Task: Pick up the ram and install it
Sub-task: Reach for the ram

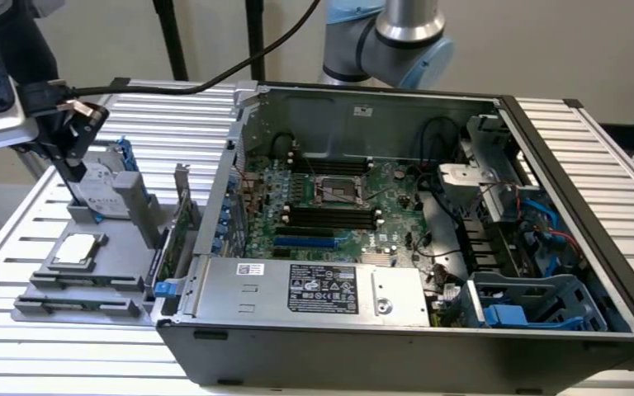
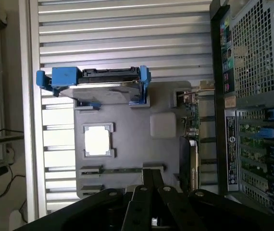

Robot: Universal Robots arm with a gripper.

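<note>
Exterior view: the robot arm (image 1: 389,37) is cut off by the upper edge, the computer case (image 1: 405,355) runs past the exterior view's right edge, and the power supply (image 1: 306,289) hides the near part of the motherboard (image 1: 350,198). Wrist view: the gripper (image 2: 151,174) is cropped by the picture's edge behind its fingers, the processor (image 2: 98,140) is washed out to blank white, and the expansion card (image 2: 192,139) stands edge-on, its face hidden.
</note>
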